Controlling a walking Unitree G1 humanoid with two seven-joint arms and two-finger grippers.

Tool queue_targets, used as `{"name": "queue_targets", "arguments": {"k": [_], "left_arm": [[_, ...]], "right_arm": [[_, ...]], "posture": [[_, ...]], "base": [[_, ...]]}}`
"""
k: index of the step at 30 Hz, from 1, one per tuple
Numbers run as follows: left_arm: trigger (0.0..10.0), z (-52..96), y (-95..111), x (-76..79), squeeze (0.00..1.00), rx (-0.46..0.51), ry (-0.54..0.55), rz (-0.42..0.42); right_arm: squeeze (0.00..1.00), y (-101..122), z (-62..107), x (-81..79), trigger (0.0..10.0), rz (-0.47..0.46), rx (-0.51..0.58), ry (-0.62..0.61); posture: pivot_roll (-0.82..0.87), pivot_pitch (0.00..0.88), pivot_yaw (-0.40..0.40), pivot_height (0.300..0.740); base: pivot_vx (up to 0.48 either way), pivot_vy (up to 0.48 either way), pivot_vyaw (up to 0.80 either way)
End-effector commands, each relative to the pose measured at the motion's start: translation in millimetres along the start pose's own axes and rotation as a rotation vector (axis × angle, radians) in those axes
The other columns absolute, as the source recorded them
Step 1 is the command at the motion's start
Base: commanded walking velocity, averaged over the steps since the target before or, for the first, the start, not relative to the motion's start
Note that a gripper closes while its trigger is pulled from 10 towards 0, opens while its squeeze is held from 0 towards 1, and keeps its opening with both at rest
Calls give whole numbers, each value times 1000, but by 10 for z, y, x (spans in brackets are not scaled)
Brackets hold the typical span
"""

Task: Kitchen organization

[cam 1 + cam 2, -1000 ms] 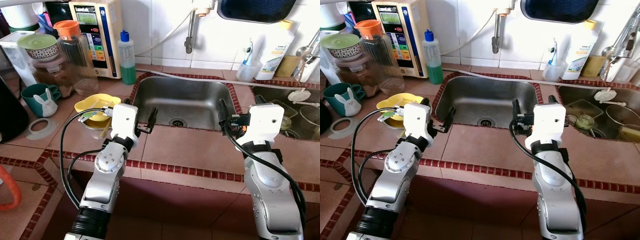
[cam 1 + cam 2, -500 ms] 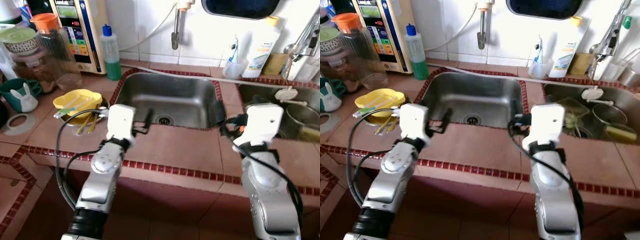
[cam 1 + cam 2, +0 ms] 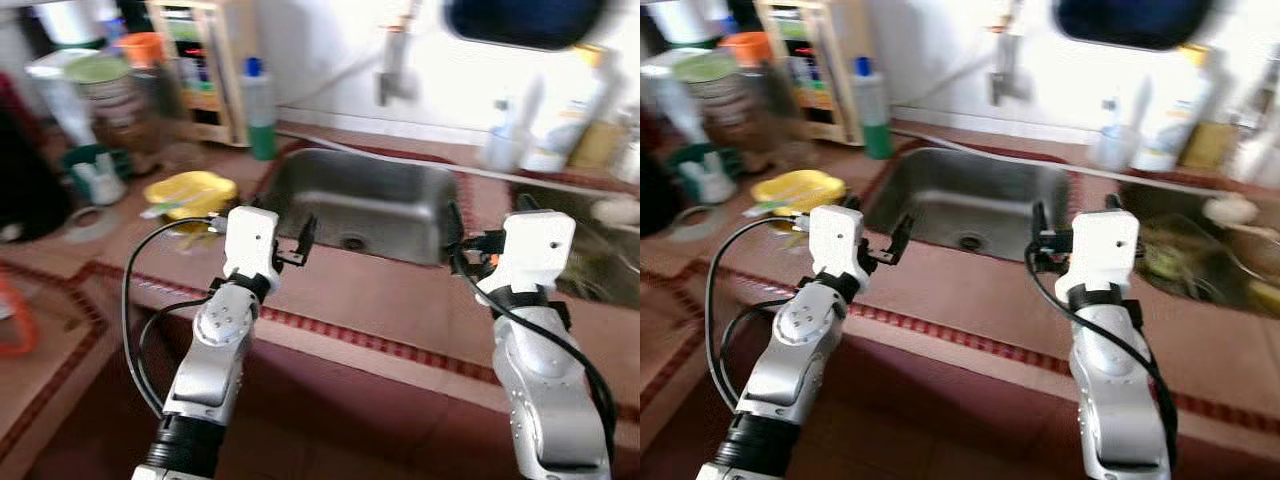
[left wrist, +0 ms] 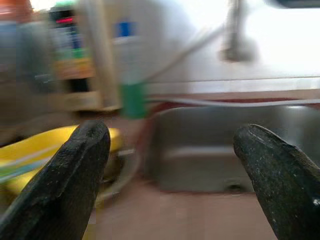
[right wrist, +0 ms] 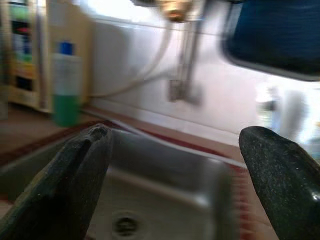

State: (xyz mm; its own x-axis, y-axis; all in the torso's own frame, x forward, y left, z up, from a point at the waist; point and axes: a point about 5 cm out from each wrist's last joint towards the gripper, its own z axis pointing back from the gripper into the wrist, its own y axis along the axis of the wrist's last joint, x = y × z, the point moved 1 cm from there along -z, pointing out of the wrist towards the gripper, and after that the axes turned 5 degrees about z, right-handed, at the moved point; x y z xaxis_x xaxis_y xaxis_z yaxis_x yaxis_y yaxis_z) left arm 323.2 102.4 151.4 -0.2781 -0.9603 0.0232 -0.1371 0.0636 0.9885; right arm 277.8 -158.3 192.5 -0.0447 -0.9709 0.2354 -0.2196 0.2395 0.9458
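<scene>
A steel sink [image 3: 385,200] is set in the tiled counter straight ahead. To its left lies a yellow bowl [image 3: 190,190] with utensils, and a green bottle with a blue cap [image 3: 262,120] stands behind it. My left gripper [image 4: 173,134] is open and empty, held above the counter at the sink's front left corner; one of its black fingers [image 3: 306,236] shows in the eye view. My right gripper [image 5: 177,135] is open and empty too, near the sink's front right corner, one finger [image 3: 453,226] over the rim. All views are blurred.
A water purifier [image 3: 205,80], an orange-lidded jar [image 3: 150,55] and a teal mug with a white rabbit [image 3: 95,175] crowd the back left. The tap [image 3: 395,70] hangs over the sink. A second basin [image 3: 600,260] lies to the right. Red trim [image 3: 350,335] marks the counter's front edge.
The whole picture swung left and then back right, and it is blurred now, so the camera is moving. Both arms keep the same pose with fingers open.
</scene>
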Motion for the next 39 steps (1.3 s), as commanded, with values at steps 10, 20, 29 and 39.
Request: {"name": "queue_targets", "arguments": {"k": [10,20,29,39], "left_arm": [[10000,-37,31,43,0,6,-31,1],[10000,-55,58,32,0,16,-45,1],[10000,-51,62,39,0,17,-51,8],[10000,-43,61,52,0,17,-62,13]], "right_arm": [[0,39,-11,27,10000,-3,17,-15],[0,47,-20,11,10000,-3,24,-8],[0,53,-22,9,10000,-3,27,-7],[0,51,-6,10,10000,-2,26,-7]], "posture": [[62,0,18,740],[60,0,22,740],[61,0,20,740],[57,0,22,740]], "base": [[0,0,0],[0,0,0],[0,0,0],[180,0,0]]}}
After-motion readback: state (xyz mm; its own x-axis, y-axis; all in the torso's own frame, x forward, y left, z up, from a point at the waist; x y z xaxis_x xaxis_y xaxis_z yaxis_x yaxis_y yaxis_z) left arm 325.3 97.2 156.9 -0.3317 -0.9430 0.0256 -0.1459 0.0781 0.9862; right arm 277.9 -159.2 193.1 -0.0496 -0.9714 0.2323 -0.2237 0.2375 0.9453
